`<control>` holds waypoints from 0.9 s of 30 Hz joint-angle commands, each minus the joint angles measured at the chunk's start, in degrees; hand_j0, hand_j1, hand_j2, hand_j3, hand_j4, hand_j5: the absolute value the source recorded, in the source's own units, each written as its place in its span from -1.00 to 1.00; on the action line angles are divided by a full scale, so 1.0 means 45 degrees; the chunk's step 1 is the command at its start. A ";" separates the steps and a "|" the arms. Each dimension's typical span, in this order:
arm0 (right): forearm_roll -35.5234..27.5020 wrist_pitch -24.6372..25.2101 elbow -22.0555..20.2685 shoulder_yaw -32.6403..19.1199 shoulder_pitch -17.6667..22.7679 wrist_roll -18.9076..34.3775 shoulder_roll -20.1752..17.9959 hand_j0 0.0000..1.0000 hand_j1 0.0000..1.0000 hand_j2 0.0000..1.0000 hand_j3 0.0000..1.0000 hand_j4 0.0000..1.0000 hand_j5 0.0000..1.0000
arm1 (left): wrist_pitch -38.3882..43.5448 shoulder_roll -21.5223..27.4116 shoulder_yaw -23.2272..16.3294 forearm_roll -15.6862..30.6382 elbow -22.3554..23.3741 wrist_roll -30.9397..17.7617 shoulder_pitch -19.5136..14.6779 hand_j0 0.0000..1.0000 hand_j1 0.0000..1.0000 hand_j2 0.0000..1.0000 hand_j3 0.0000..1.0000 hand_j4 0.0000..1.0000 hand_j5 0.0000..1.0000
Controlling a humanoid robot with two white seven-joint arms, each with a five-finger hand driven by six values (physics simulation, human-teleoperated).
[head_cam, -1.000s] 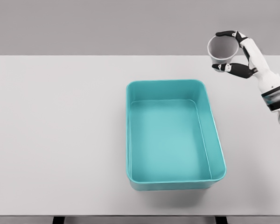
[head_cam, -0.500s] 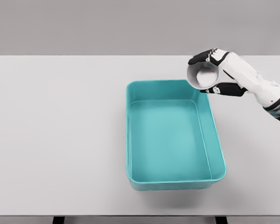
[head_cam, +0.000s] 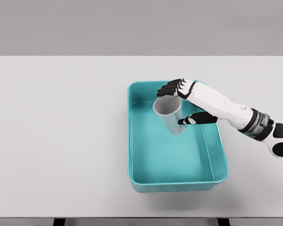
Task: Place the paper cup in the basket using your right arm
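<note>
Holding the paper cup (head_cam: 170, 113) over the basket (head_cam: 132, 141), the right hand (head_cam: 191, 101) fingers (head_cam: 172, 89) grip its thin, light, easily crushed wall near the rim.

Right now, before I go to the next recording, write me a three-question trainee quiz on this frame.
1. True or false: the paper cup lies on the table outside the basket.
2. Which hand grips the cup? A) left B) right
3. Fill in: the cup's open mouth tilts toward the ____ of the picture.

Key:
1. False; it is held over the basket's interior, whether it touches the floor is unclear.
2. B; its fingers curl over the rim, thumb below.
3. Upper left.
</note>
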 commanded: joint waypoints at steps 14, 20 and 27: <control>-0.0056 -0.0018 0.0483 -0.0098 -0.0586 -0.0089 -0.4470 1.00 1.00 1.00 1.00 1.00 1.00 | 0.0000 0.0000 0.0014 0.0001 0.0000 -0.0002 0.0000 1.00 1.00 1.00 1.00 1.00 1.00; -0.0017 -0.0018 0.0484 -0.0118 -0.0605 0.0106 -0.5271 1.00 1.00 1.00 1.00 1.00 1.00 | 0.0000 0.0000 0.0014 0.0001 0.0000 -0.0002 0.0000 1.00 1.00 1.00 1.00 1.00 1.00; -0.0036 -0.0018 0.0484 -0.0098 -0.0605 0.0106 -0.5330 1.00 1.00 1.00 1.00 1.00 1.00 | 0.0000 0.0000 -0.0005 0.0001 0.0000 -0.0002 0.0000 1.00 1.00 1.00 1.00 1.00 1.00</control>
